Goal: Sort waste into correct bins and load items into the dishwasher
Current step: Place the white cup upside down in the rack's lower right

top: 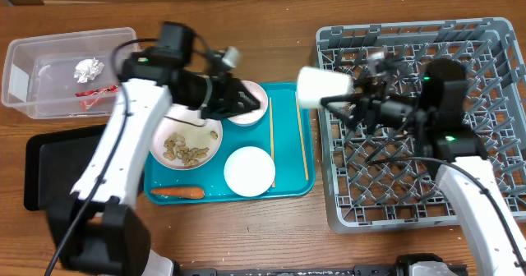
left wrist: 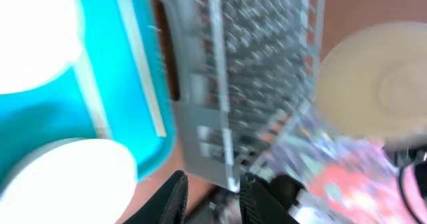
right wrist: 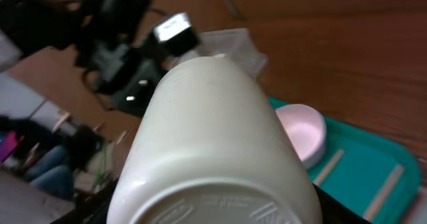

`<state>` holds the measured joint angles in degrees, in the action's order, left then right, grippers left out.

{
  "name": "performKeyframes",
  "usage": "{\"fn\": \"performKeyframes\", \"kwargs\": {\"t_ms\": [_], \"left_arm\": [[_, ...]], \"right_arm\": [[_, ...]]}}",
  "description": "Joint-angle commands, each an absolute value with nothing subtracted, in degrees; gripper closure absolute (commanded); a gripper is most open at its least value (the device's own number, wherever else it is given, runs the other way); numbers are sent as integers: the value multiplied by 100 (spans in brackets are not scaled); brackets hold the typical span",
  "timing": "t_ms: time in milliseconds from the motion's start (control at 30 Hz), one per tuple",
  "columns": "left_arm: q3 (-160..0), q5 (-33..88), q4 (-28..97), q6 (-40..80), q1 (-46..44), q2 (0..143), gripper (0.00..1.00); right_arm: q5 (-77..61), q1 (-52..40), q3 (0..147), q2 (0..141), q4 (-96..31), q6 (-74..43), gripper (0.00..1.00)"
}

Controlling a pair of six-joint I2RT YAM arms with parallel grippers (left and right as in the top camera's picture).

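My right gripper is shut on a tall white cup, held on its side over the left rim of the grey dish rack. That cup fills the right wrist view. My left gripper hovers over a pinkish bowl on the teal tray. Its fingers stand slightly apart with nothing between them. The white plate carries nuts. A second white bowl, two chopsticks and an orange carrot also lie on the teal tray.
The clear tub at the far left holds a paper ball and a red wrapper. A black tray lies in front of it, partly under my left arm. Bare wooden table lies beyond the teal tray.
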<state>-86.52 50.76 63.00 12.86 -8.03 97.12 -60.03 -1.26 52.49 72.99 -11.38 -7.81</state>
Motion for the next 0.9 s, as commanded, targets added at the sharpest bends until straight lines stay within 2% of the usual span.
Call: {"fn": "performKeyframes", "kwargs": {"t_ms": [0,200,433,733,867], "left_arm": [[-8803,4163,6447,1044,-294,9030,72],[-8803,3111,6805,1024,416,8368,71],[-8801,2484,6987,1017,513,8281,72],[-8801,2488,6969,1024,513,8281,72],[-8801,2493,6969,1024,513,8281,72]], "right_arm": [[-5273,537,5413,6971,-1481,-819,68],[-3760,2036,5415,6573,-3159,-906,68],[-2276,3371,5417,6460,-4541,-1052,68],[56,3769,5749,6462,-5470,-1055,68],[296,3769,5749,6519,-5577,-1210,69]]}}
